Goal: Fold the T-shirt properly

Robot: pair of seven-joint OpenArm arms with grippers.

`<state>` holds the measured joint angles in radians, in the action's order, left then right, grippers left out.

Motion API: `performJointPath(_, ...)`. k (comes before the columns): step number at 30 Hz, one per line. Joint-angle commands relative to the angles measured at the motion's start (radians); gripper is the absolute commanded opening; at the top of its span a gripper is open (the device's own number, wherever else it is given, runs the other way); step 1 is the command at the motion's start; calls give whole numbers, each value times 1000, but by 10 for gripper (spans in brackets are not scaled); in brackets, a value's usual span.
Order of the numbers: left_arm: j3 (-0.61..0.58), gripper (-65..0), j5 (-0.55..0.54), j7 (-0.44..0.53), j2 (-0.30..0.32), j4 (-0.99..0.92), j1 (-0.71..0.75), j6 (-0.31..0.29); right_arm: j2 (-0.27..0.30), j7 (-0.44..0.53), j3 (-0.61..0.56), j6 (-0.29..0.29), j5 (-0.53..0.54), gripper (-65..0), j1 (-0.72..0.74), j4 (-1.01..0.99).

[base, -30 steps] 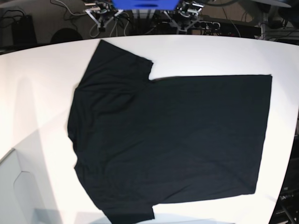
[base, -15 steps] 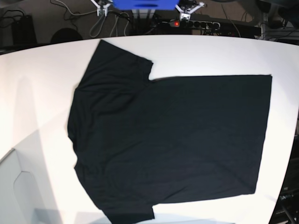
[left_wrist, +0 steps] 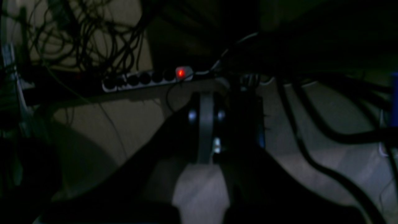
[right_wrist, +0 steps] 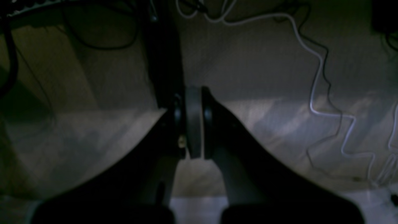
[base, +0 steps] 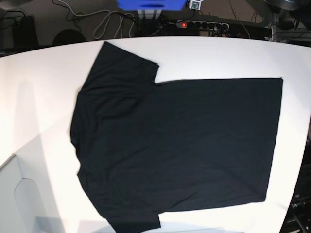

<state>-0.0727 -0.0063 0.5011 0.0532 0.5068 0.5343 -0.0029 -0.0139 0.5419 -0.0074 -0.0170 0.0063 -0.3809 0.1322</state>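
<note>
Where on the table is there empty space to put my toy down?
The table is bare along the top, between the T-shirt and the far edge, and down the left side. The shirt fills the middle and leaves only thin strips on the right and bottom.

matt black cloth T-shirt [base: 175, 145], smooth white table [base: 218, 58]

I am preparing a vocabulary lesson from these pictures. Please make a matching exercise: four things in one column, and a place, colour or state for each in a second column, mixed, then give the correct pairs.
Things:
1. T-shirt
2. table
3. power strip
4. right gripper

Descriptions:
A. white
B. shut, holding nothing
C. black, spread flat and unfolded
D. behind the table's far edge, red light glowing

Pairs: 1-C, 2-A, 3-D, 4-B
</note>
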Motion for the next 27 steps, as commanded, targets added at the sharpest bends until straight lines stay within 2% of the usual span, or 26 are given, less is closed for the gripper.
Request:
performJointPath(1, 1, -649, -2, 15, 7, 22, 33, 1, 12, 27, 1, 5, 4, -650, -25, 1)
performJointPath(5, 3, -649, -2, 17, 10, 92, 76, 1, 22, 77, 2, 5, 4, -650, -100, 129)
performJointPath(8, 3, -650, -14, 17, 10, 137, 99, 1, 32, 76, 8, 5, 4, -650, -204, 343)
performJointPath(12, 0, -650, -87, 17, 14, 234, 151, 1, 35, 76, 10, 4, 5, -650, -330, 582)
performJointPath(17, -6, -650, -100, 18, 37, 364, 220, 1, 36, 76, 10, 4, 5, -650, -418, 726)
performJointPath(21, 1, -650, -100, 18, 40, 488, 297, 1, 36, 76, 16, 4, 5, -650, -481, 844)
performJointPath(27, 0, -650, -100, 17, 72, 752, 442, 2, 32, 76, 97, 4, 5, -650, -634, 1139)
